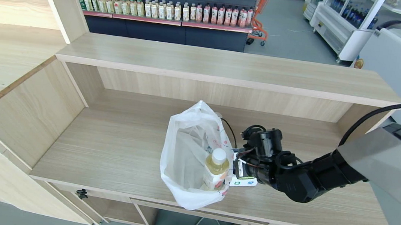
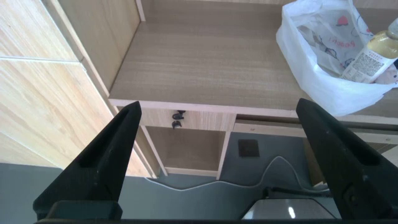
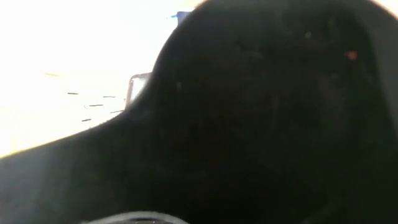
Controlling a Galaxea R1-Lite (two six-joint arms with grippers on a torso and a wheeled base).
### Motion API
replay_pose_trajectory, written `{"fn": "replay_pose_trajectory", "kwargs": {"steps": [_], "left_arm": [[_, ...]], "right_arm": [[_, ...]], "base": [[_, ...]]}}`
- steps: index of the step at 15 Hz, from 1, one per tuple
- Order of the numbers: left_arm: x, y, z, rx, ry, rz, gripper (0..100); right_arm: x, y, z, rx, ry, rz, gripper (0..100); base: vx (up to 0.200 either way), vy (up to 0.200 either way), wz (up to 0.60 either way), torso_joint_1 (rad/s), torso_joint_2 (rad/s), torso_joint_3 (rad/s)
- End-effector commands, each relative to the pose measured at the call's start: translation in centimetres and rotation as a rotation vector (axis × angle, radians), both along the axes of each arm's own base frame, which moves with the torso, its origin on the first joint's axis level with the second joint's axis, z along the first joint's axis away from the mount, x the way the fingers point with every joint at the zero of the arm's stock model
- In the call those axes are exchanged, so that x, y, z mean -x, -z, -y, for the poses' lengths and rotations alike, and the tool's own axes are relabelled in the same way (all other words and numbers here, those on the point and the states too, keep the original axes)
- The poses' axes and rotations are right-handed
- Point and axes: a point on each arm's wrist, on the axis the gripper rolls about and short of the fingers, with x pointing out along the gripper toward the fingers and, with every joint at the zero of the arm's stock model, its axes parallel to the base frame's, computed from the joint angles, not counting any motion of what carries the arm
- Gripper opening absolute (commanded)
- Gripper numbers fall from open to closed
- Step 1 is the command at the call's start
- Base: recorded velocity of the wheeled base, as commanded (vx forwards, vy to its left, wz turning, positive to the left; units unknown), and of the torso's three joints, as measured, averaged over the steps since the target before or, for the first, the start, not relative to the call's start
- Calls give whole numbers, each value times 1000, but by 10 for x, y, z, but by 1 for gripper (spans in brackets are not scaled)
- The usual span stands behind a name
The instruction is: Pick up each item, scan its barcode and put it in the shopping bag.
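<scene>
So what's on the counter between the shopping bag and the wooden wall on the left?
Nothing. In the head view the counter is bare wood from the shopping bag across to the side wall. The left wrist view agrees.

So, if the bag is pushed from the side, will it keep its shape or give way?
Probably give way: the bag is thin, creased plastic and looks floppy. It seems light, so it may slide on the smooth counter, though the bottle inside should weigh down that side.
</scene>
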Motion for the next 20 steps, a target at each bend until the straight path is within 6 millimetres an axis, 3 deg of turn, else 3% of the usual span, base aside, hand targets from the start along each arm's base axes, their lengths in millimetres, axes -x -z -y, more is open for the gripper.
{"fn": "replay_pose_trajectory", "kwargs": {"steps": [1,15,17,20], "left_arm": [[0,0,0,0,0,0,100],[0,0,0,0,0,0,100],[0,0,0,0,0,0,100],[0,0,0,0,0,0,100]], "right_arm": [[-1,4,-2,4,-2,-7,0],[-5,6,-4,-9,-1,16,0],[-6,1,-3,-15,5,30,0],[-11,-29,6,-56,46,128,0]], "base": [[0,0,0,0,0,0],[0,0,0,0,0,0],[0,0,0,0,0,0],[0,0,0,0,0,0]]}}
